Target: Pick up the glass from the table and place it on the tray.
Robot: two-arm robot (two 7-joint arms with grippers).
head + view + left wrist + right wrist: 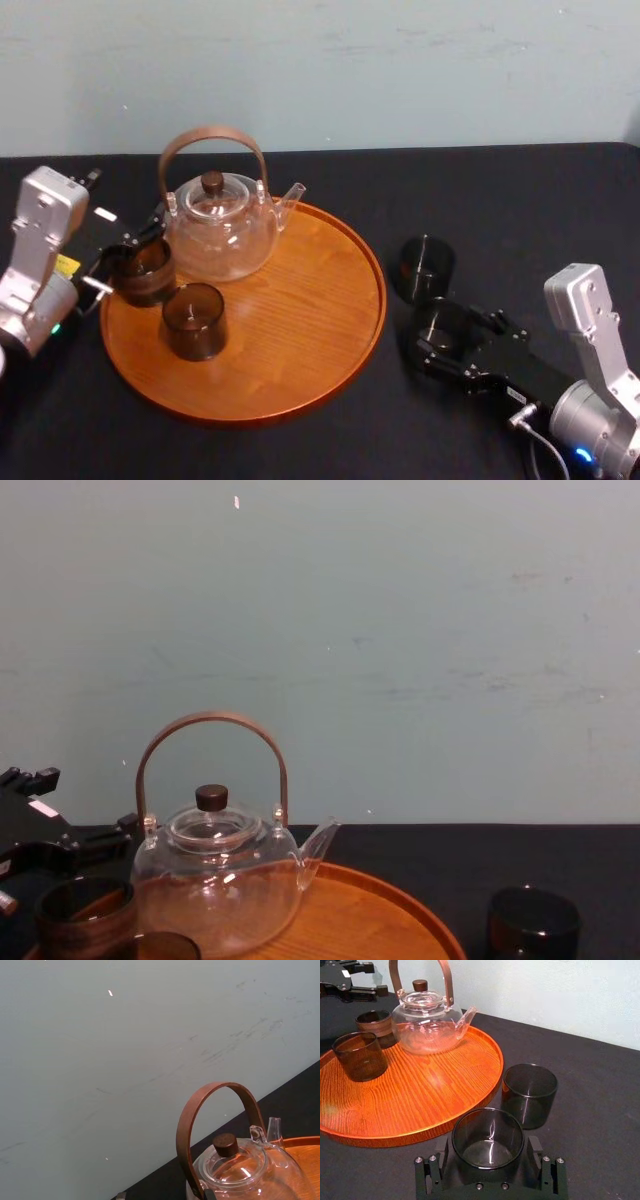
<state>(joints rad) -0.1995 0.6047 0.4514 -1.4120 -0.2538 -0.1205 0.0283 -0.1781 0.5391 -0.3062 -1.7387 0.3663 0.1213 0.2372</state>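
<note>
- Two dark glasses stand on the black table (520, 210) R of the tray (300, 330) in the head view. The glass (438, 322) sits btwn the jaws of the R gripper (445, 338), close to the tray's rim. The spare glass (427, 265) is just beyond it, farther from the robot.
- Head view, on the tray: clear teapot (220, 230) at back-left, front glass (194, 320) nearer the robot, edge glass (148, 272) by the L rim.
- Head view: L gripper (125, 255) is at that L rim w/ jaws spread and the edge glass right by them. Touching or not, can't tell.
- L wrist view: pale wall (125, 1035), the teapot (245, 1170) w/ its dark lid knob and brown hoop handle, and a sliver of tray (300, 1142).
- R wrist view gives the closest look at the R gripper (489, 1149). Its jaws are about one glass-width apart, w/ a finger on each side of the glass (487, 1135) and a small gap seen.
- R wrist view: the glass is upright, empty, on the table and off the tray (420, 1095). The spare glass (530, 1092) stands just past it, apart. The front glass (360, 1055) is empty too.
- R wrist view: L gripper (376, 979) shows far off beyond the edge glass (375, 1022), jaws apart.
- Chest view, side-on: teapot (215, 880) upright on the tray (370, 920), spare glass (533, 925) low R, edge glass (85, 920) low L w/ the L gripper (100, 842) behind it.
</note>
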